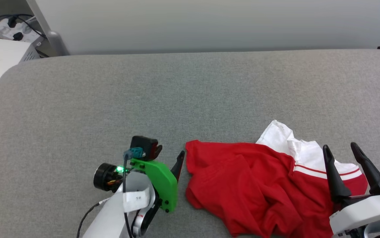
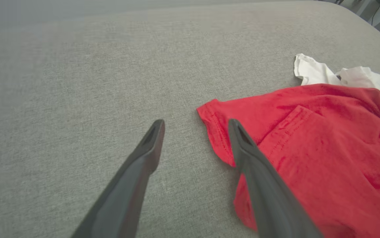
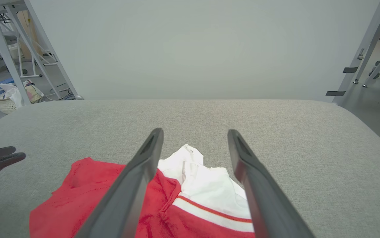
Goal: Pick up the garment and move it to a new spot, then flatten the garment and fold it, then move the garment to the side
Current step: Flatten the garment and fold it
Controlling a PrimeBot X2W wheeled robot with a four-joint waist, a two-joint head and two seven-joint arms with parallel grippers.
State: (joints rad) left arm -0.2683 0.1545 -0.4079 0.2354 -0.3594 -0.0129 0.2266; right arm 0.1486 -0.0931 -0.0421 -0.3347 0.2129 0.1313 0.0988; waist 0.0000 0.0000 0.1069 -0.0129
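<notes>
Finding: the garment (image 1: 259, 185) lies crumpled on the grey bench (image 1: 110, 92), at about 4 o'clock in the head view and close to the near edge. We judge it light, soft and limp. It will drape and stretch when lifted, it carries no risk of breakage, and the jersey knit should grip well between pads. Its long axis runs roughly from 9 o'clock to 3 o'clock. A red corner with a stitched edge points to 9 o'clock, and a white sleeve with red stripes is bunched at 2 o'clock. No lettering shows, so we cannot tell which face is up. The left claw (image 2: 195, 125) is released and grasps nothing; it sits just beside that red corner, and we cannot confirm contact. The right claw (image 1: 340, 146) is likewise spread and empty, and the white sleeve shows between its fingers. Recommended holds are the stitched red corner on the left and the striped sleeve cuff on the right, where the doubled fabric should slip least.
</notes>
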